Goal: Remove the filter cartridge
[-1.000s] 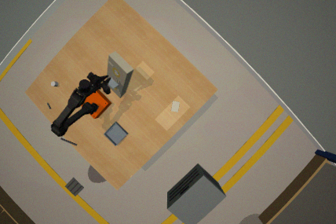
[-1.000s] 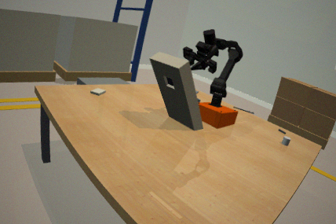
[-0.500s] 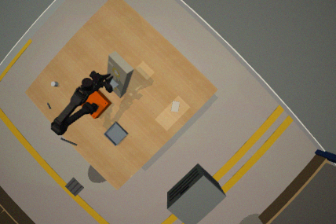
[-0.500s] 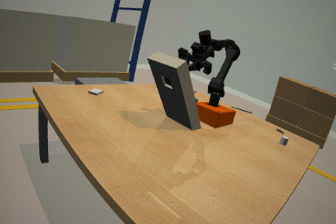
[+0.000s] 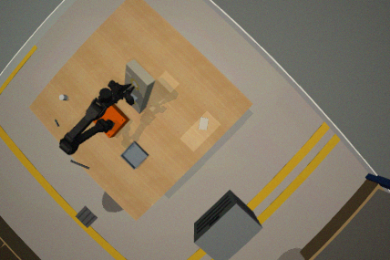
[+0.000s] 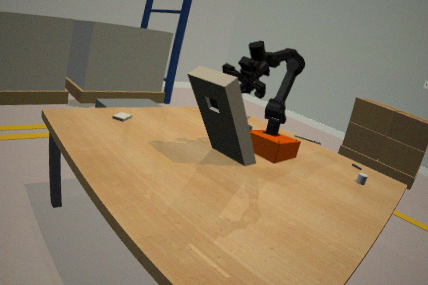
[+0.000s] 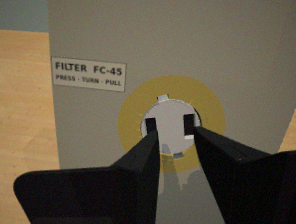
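Note:
The round pale cartridge [image 7: 170, 112] sits in the grey service panel [image 7: 175, 40] [image 5: 141, 73] [image 6: 222, 128], inside a yellow ring. Its two dark slots stand upright, side by side; small notches show at the rim above and below. My gripper [image 7: 175, 135] [image 5: 132, 90] is partly open with nothing between the fingers. In the wrist view the left fingertip overlaps the lower right of the left slot, and the right fingertip lies at the right slot's right edge. Whether they touch the face cannot be told. The blue-grey tray [image 5: 141, 161] lies empty on the table, away from the panel.
The orange base block [image 5: 117, 121] [image 6: 275, 148] stands between panel and tray. A small bluish thing [image 5: 134, 98] shows at the panel's front. A small cylinder [image 5: 63, 98] [image 6: 362, 179], a white block [image 5: 203, 123] [image 6: 122, 116] and a dark rod [image 5: 80, 164] lie farther off.

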`<state>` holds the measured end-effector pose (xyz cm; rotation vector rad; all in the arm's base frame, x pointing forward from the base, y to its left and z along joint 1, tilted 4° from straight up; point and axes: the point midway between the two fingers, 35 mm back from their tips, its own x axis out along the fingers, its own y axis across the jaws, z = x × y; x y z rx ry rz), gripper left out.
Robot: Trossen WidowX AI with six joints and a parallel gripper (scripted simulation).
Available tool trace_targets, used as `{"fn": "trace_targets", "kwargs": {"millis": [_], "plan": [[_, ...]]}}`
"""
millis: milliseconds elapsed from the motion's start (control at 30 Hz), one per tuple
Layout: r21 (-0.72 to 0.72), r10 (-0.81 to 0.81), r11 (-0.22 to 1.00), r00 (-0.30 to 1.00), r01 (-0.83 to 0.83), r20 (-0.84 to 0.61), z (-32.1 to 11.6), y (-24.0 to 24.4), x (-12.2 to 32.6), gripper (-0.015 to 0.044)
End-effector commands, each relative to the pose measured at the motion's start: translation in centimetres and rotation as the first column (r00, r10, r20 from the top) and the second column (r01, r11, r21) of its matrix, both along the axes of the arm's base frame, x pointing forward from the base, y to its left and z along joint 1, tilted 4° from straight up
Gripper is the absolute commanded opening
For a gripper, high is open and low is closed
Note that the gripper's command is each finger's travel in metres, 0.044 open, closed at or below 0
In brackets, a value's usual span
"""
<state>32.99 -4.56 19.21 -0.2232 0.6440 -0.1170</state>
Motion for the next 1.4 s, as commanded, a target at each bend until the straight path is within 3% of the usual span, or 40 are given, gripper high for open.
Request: {"fn": "trace_targets", "kwargs": {"millis": [0,1367], "plan": [[0.001,0.006,1.0,1.0,-0.006,-0.01,-0.83,-0.07,0.6,0.0113],[0.001,0.006,1.0,1.0,-0.006,-0.01,-1.18,-0.08,1.01,0.0113]]}}
